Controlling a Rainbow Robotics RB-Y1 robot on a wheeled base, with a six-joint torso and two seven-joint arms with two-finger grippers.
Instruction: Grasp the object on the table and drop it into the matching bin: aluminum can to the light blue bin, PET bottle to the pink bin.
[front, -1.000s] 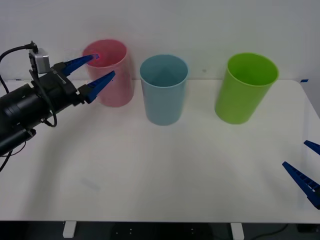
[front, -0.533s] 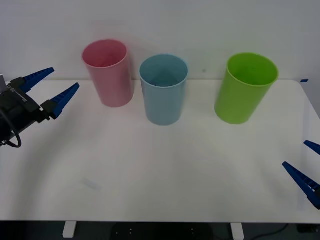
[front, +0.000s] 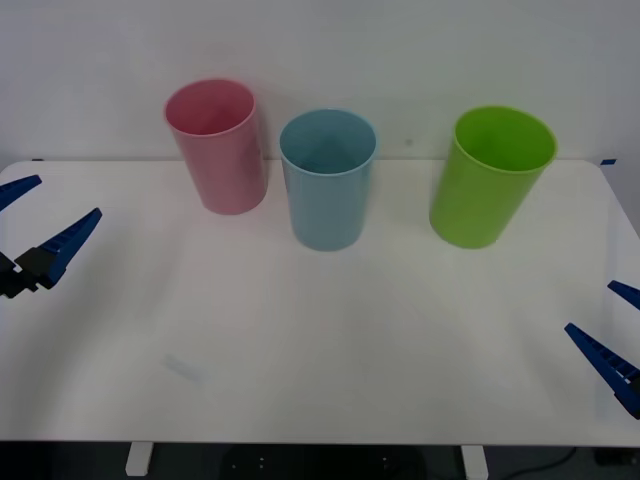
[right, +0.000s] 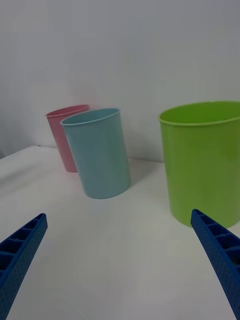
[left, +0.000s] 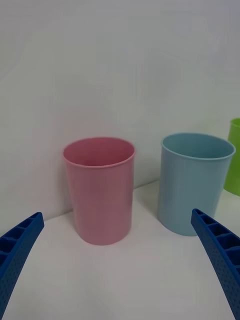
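**Left gripper draws back, right one waits, both wide open, 3 bins lined up**

The left gripper (front: 25, 232) and right gripper (front: 610, 340) are at opposite edges of the wide white rectangular table (front: 320, 340), blue ribbed fingers spread and empty. The tall pink plastic bin (front: 218, 148), tall light blue plastic bin (front: 327, 180) and lime green plastic bin (front: 490, 177) stand upright at the back. No can or bottle lies on the tabletop, suggesting it has already been dropped.

**Plain white wall, dark floor below**

A bare white wall (front: 400, 50) fills the upper part of the front view, evenly lit, with soft shadows. Along the bottom edge, a strip of dark floor (front: 300, 462) shows two white supports (front: 138, 458).
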